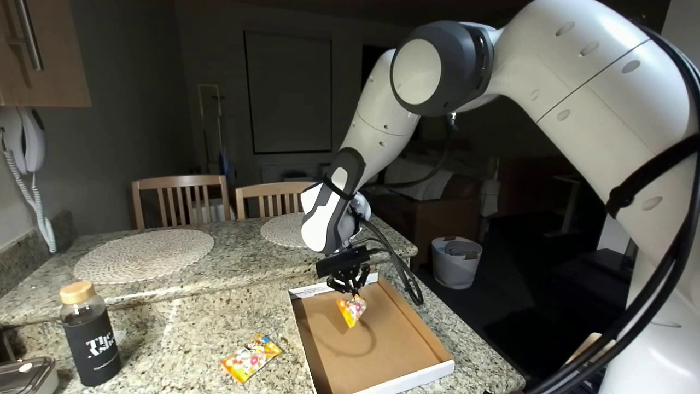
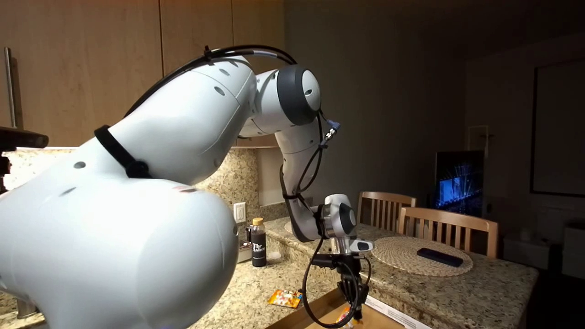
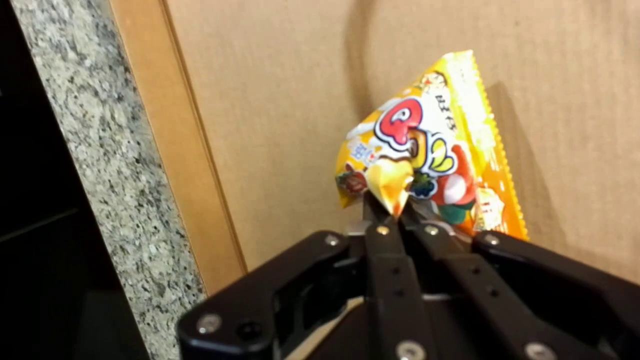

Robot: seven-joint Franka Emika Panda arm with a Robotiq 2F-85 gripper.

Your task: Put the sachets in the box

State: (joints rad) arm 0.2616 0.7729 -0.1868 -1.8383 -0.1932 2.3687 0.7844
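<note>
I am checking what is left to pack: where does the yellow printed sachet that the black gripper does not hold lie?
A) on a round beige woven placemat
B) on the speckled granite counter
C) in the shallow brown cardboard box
B: in both exterior views the loose yellow sachet lies on the speckled granite counter, beside the cardboard box.

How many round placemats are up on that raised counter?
2. In an exterior view, the left placemat lies nearer the wall phone; the right placemat is partly hidden by the arm. No third shows, though the arm hides some counter.
</note>
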